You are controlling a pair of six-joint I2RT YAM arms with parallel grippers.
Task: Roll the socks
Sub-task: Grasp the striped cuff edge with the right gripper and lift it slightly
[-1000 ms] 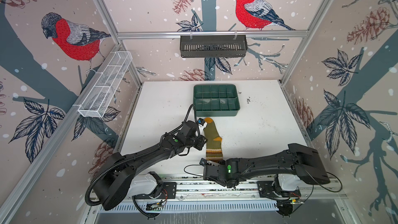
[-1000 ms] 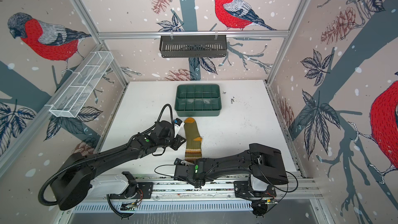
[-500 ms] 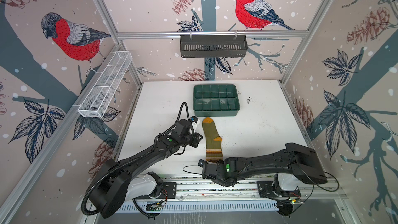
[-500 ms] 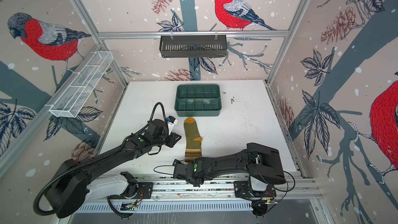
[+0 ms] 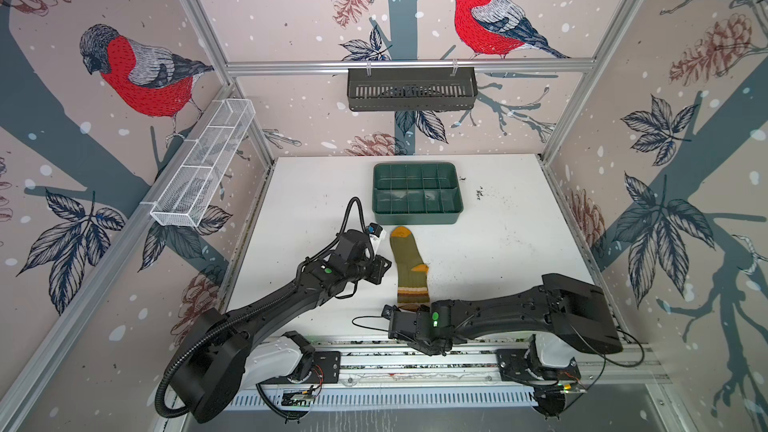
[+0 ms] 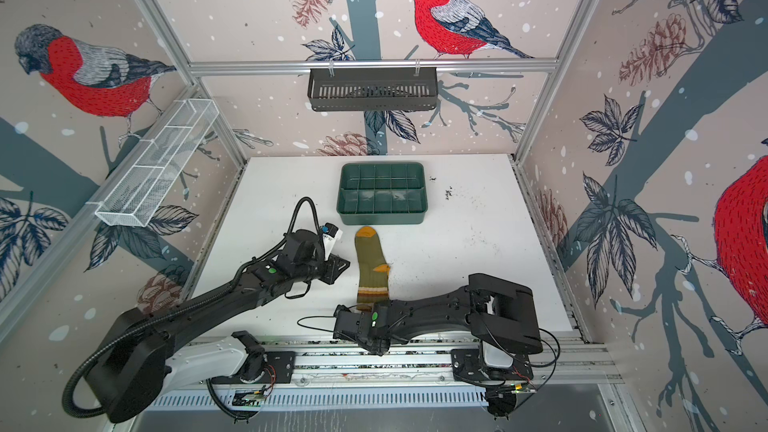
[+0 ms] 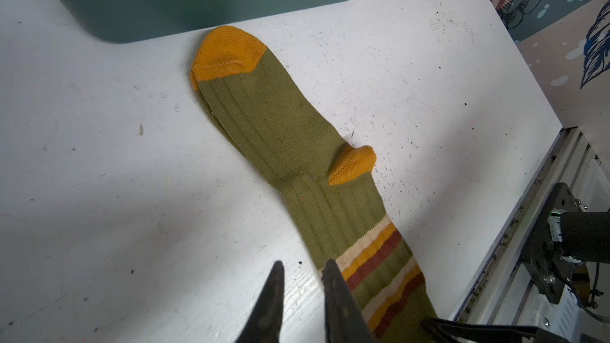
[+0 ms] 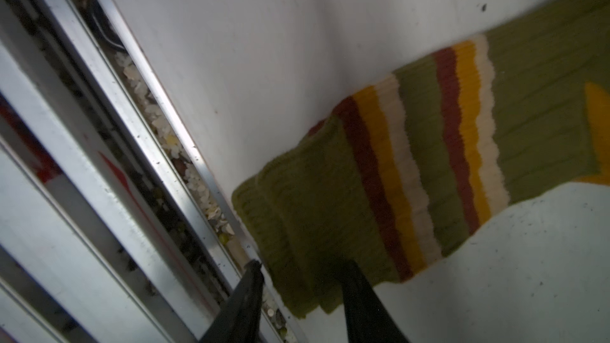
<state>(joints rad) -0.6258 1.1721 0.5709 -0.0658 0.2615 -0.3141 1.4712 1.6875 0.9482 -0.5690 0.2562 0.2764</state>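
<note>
The olive-green socks lie flat and stacked on the white table, orange toe toward the tray, striped cuff at the front edge. My left gripper hovers just left of the striped part with a narrow gap and nothing between its fingers; in a top view it sits beside the sock's leg. My right gripper is open astride the cuff's end, one finger over the front rail and one over the knit. The right arm covers the cuff's end in both top views.
A dark green compartmented tray stands just behind the toe. A black basket hangs on the back wall and a white mesh basket on the left wall. Aluminium rails run along the table's front edge, with crumbs in the groove.
My left gripper has shifted slightly to the left. The sock now lies flat. The right jaws have narrowed slightly at the cuff.
</note>
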